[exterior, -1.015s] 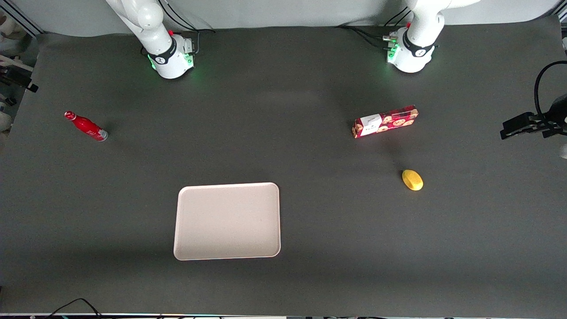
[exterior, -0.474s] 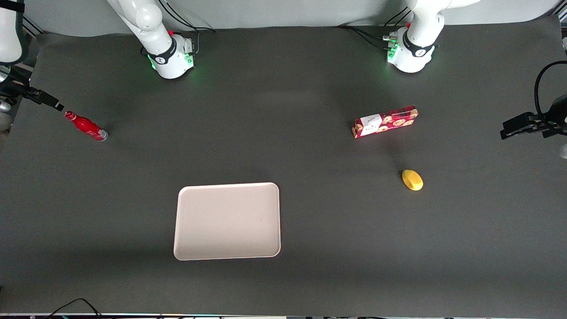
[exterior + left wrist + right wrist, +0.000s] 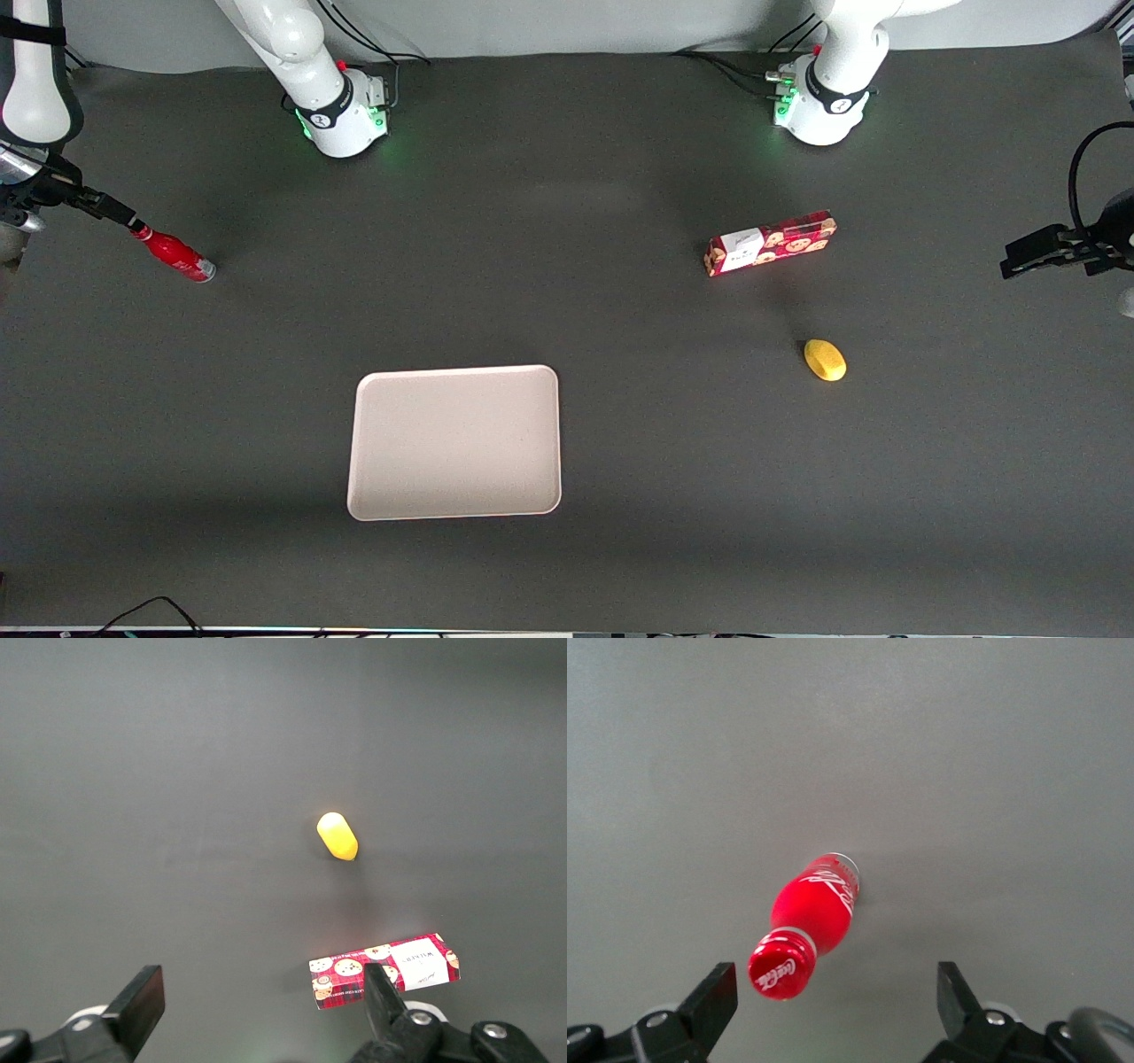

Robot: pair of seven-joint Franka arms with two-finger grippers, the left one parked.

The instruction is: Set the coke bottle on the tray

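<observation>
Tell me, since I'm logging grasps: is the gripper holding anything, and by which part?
Nothing is held. The gripper hangs open above the standing coke bottle, its fingers apart and clear of the cap.

Coke bottle [image 3: 814, 914]: glossy red, smooth, silvery metallic-looking base. Tray [image 3: 455, 441]: matt pale beige-pink, probably plastic. Table [image 3: 567, 301]: dark grey, matt, cloth-like cover. Gripper [image 3: 837, 1001] above the bottle: matt black fingers [image 3: 713, 999], spread.
</observation>
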